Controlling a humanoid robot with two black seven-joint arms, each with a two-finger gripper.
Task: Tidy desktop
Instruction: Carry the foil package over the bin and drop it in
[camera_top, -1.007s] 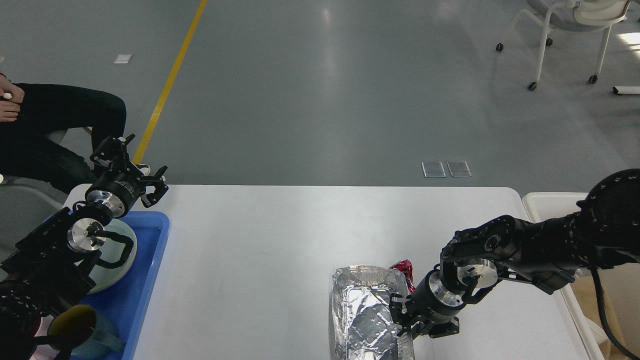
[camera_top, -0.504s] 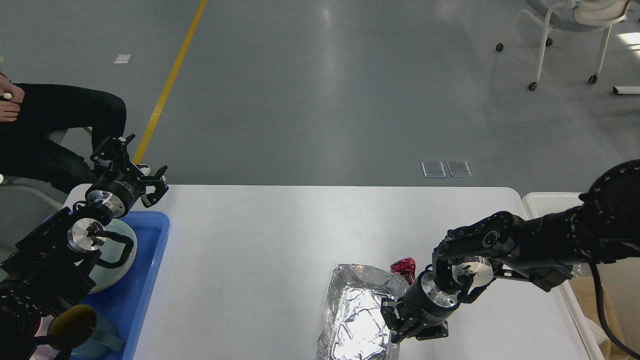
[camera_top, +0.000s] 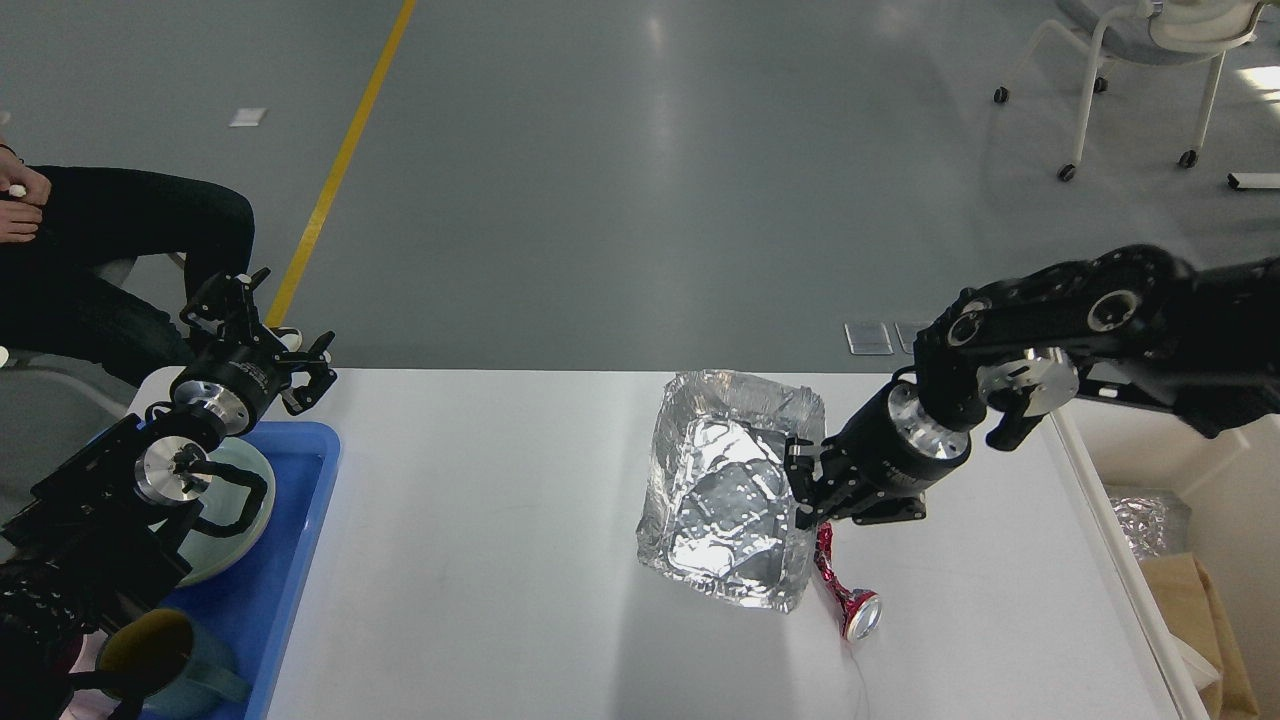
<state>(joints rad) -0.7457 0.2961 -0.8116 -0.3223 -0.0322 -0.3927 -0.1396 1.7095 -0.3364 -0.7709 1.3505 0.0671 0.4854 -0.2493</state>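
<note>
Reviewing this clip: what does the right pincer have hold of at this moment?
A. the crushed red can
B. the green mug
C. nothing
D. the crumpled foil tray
D. The right pincer is clamped on the right rim of the foil tray, which hangs tilted above the desktop; the red can lies loose below it.

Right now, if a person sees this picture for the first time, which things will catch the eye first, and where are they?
The crumpled foil tray stands out first, held tilted above the middle of the desktop by the right gripper, which clamps its right rim. Just below it a crushed red can lies on the white surface. At the left edge, the left gripper hangs open above a blue tray with dishes.
</note>
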